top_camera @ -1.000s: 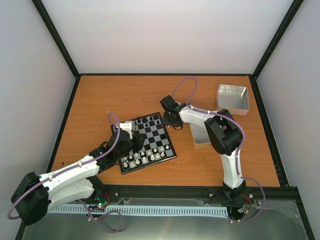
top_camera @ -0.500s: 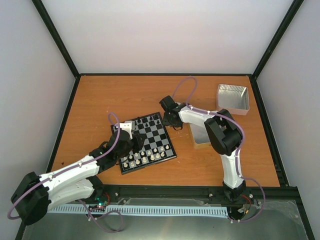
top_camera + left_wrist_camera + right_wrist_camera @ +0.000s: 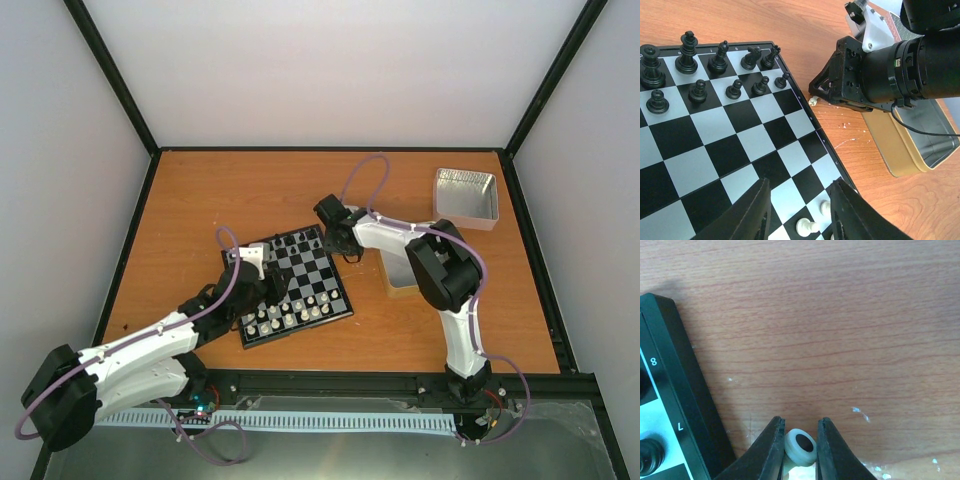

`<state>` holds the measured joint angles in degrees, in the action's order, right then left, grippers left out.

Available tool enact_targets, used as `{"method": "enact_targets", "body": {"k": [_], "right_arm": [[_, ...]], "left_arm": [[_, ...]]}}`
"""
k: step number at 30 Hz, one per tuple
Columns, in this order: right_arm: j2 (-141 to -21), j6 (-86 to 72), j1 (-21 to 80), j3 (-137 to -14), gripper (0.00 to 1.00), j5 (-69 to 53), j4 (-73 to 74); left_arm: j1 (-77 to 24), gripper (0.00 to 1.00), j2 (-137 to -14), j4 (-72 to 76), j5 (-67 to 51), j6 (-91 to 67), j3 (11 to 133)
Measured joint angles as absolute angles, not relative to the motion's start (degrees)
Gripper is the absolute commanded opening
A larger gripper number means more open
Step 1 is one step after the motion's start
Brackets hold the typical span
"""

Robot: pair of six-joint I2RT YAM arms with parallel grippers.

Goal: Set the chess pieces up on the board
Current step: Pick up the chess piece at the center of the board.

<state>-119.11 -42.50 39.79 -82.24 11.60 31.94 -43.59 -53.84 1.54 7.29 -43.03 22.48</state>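
Observation:
The board [image 3: 300, 262] lies tilted at the table's centre. Black chessmen [image 3: 700, 60] fill its far rows and cream-white chess pieces [image 3: 292, 315] stand along its near rows. My right gripper [image 3: 800, 423] is low over the wood just off the board's far right corner, shut on one white piece [image 3: 801, 445] lying on its side, dark base toward the camera. In the left wrist view that piece [image 3: 813, 101] shows at the right gripper's tip. My left gripper [image 3: 799, 220] hovers open over the board's near right part, a white pawn [image 3: 807, 227] standing between its fingers.
A gold-sided metal tin [image 3: 403, 270] sits right of the board under the right arm, and its wall [image 3: 890, 150] is close to the board edge. A second silver tin [image 3: 466, 195] stands at the back right. White specks [image 3: 845, 124] dot the wood.
My right gripper has edged left toward the board's corner and closed on the white piece. My left gripper has opened slightly and stayed over the board.

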Motion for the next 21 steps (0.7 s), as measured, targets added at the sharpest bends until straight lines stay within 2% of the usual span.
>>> {"method": "enact_targets", "body": {"k": [6,14,17,21], "right_arm": [[-116.07,-43.66,39.79,-78.28,0.13,11.6,29.78],[-103.15,-48.21,38.59,-70.98,0.14,7.81,26.48],[-98.5,-50.76,38.3,-67.72,0.14,3.99,23.99],[-93.34,-55.96,38.28,-60.8,0.14,-3.64,18.81]], "left_arm": [[-43.59,0.54,-52.88,1.74,6.68,-42.94,21.47],[-43.59,0.72,-55.37,5.54,0.73,-41.3,21.34],[-43.62,0.76,-58.33,7.22,-2.74,-39.72,22.39],[-43.59,0.75,-61.67,10.59,-6.66,-38.0,24.23]]}}
